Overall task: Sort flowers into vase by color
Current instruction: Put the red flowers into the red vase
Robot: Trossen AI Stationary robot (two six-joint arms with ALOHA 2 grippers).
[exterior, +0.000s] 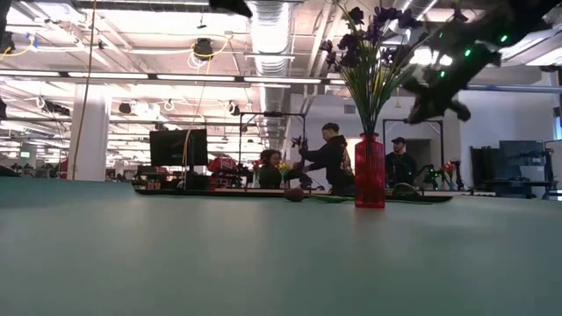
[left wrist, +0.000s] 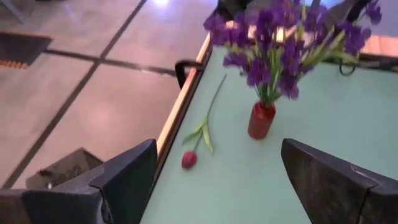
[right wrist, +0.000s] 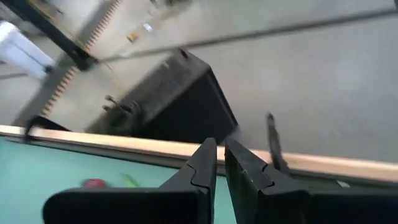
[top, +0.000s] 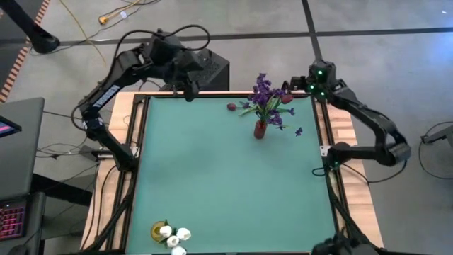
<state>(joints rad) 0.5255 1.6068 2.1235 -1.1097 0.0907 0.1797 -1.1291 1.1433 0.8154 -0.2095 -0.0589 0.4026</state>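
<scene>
A small red vase point(top: 260, 129) stands near the table's far right and holds bushy purple sprigs point(top: 265, 92); it also shows in the low view point(exterior: 370, 171) and the left wrist view point(left wrist: 261, 119). A dark red tulip point(top: 231, 107) lies flat on the table left of the vase point(left wrist: 188, 160). A loose purple sprig point(top: 298, 131) lies to the vase's right. White tulip heads point(top: 173, 236) sit in a yellow vase at the near left edge. My left gripper point(top: 187, 88) hovers open at the far edge point(left wrist: 214, 180). My right gripper point(top: 290, 90) hangs shut beside the purple sprigs point(right wrist: 221, 163), with a dark red bud point(top: 287, 98) next to its fingertips.
A wooden rim point(top: 212, 94) frames the green table. A black box point(right wrist: 174, 99) stands on the floor beyond the far edge. People show in the room behind the table point(exterior: 329, 158). The middle of the table lies bare between the two vases.
</scene>
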